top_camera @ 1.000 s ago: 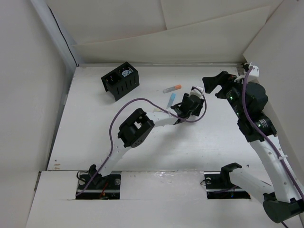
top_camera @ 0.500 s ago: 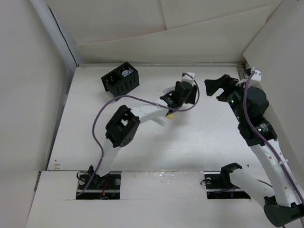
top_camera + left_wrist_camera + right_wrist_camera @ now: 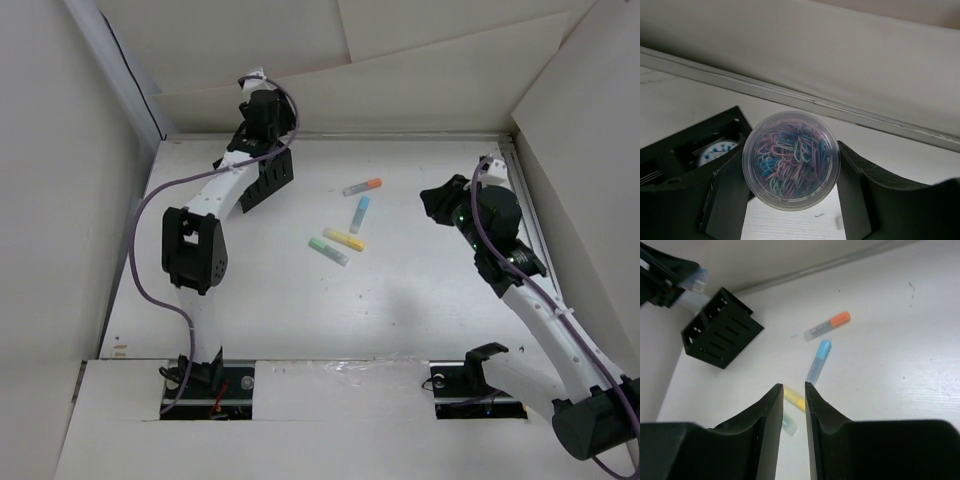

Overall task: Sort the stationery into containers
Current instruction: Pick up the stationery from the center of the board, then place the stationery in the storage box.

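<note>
Holding a round clear tub of paper clips [image 3: 791,159], the left claw [image 3: 792,175] is clamped on its sides and hangs above the far corner of the black organiser [image 3: 682,150], in the far-left corner of the table [image 3: 420,300]. One compartment holds a blue-and-white item [image 3: 715,150].

Right claw [image 3: 791,387]: narrowed to a slim gap, empty, poised over the right side of the table.

Loose stock, mid-table, well apart from the organiser: grey stick with orange tip [image 3: 827,325], light blue stick [image 3: 818,360], yellow stick [image 3: 792,399], pale green stick [image 3: 787,425].

Hazards (judged):
- The tub looks off-centre to the openings. Released here it may strike the rim, tip and roll, or drop behind the box.
- The tub looks wide for a compartment, so it may jam.
- Yellow and green lie just beside each other, so a grab at one may nudge the other.

Clearance: the back wall [image 3: 400,95] crowds the left claw. Bare table lies between sticks and organiser.
</note>
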